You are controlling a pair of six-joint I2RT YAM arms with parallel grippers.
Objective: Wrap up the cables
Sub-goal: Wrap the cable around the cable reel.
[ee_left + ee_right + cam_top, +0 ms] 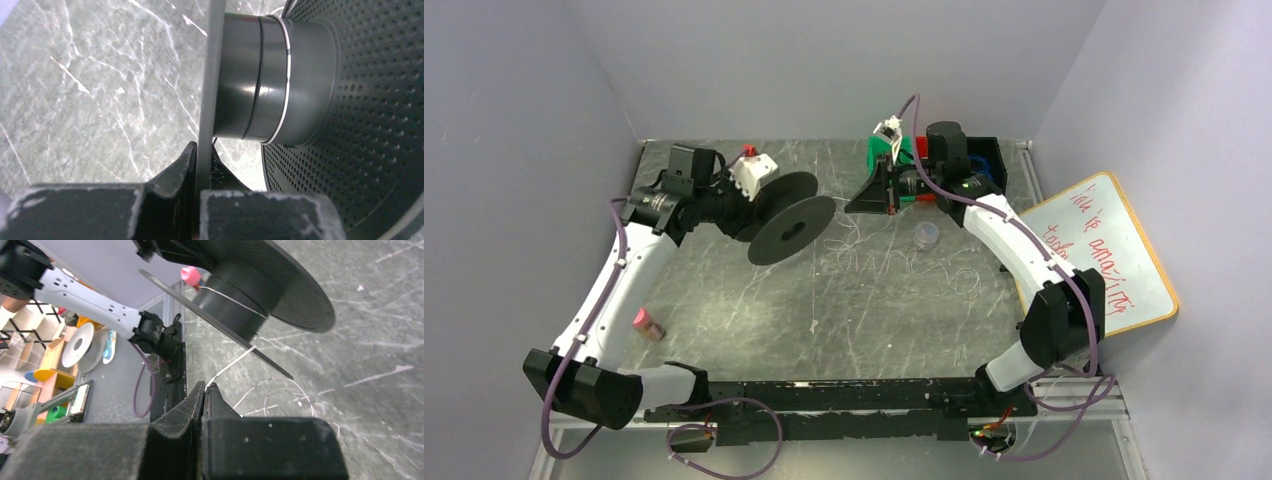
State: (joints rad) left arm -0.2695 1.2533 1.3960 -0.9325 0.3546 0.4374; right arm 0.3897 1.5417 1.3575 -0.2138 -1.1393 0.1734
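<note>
Left gripper (197,150) was clamped tight on the spool (300,85) flange, right gripper (204,390) pinching the thin cable (227,368). Any slack could've let turns slip off the hub.

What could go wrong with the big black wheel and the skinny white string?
1. The left fingers pinch the black perforated plastic spool only by one thin flange edge, so it might twist or slip out.
2. The thin white cable runs between the shut right fingers; it could slide free.
3. Its loose loops on the grey marble table may tangle or catch the small clear cup.
</note>
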